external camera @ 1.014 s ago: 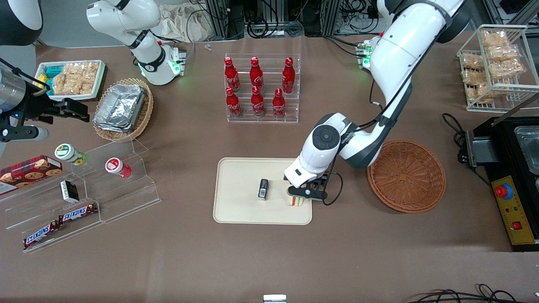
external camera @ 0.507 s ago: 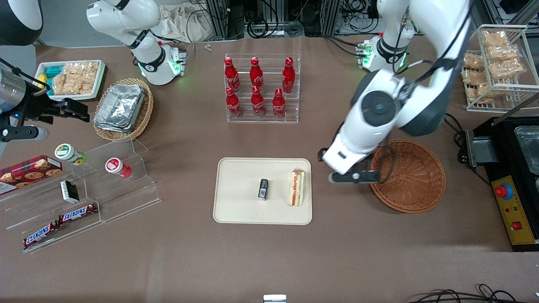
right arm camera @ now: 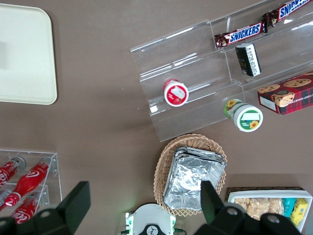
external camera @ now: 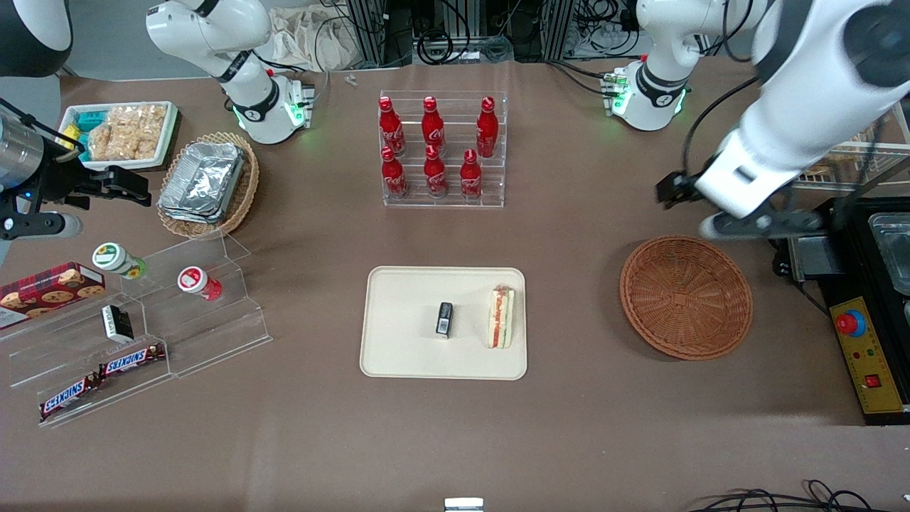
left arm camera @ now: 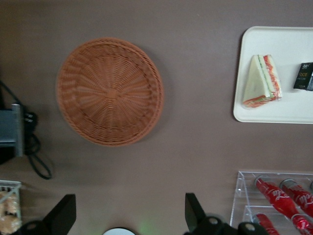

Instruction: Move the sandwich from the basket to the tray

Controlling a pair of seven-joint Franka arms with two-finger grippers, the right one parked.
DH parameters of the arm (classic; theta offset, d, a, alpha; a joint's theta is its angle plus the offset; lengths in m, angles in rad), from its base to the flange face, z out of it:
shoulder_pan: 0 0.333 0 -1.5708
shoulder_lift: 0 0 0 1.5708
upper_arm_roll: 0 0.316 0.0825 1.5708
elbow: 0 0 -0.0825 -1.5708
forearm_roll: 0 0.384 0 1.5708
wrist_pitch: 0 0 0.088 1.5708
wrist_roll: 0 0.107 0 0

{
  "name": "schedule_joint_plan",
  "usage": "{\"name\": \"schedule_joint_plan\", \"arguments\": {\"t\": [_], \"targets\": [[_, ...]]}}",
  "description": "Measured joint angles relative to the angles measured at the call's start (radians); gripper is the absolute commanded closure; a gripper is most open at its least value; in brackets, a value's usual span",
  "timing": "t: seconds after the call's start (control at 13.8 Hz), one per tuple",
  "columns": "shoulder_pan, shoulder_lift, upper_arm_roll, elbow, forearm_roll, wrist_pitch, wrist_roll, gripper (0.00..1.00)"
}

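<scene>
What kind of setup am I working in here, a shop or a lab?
Most likely a lab bench dressed as a snack shop: cola bottles in a clear rack, Snickers bars on acrylic steps, cables along the table's edge. The sandwich lies on the tray; the open gripper hangs above the table near the basket.

Sandwich on tray, basket empty, hand raised above table beside basket

The gripper, raised above the tabletop farther from the front camera than the basket, is cropped at its base in the wrist view. The tray is cut off by the frame edge; the small dark packet's label is unreadable.
</scene>
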Motion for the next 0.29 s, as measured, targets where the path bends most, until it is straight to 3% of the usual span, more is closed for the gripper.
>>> {"name": "schedule_joint_plan", "arguments": {"t": [0.29], "targets": [[0.002, -0.064, 0.081, 0.001, -0.001, -0.036, 0.104, 0.0]]}}
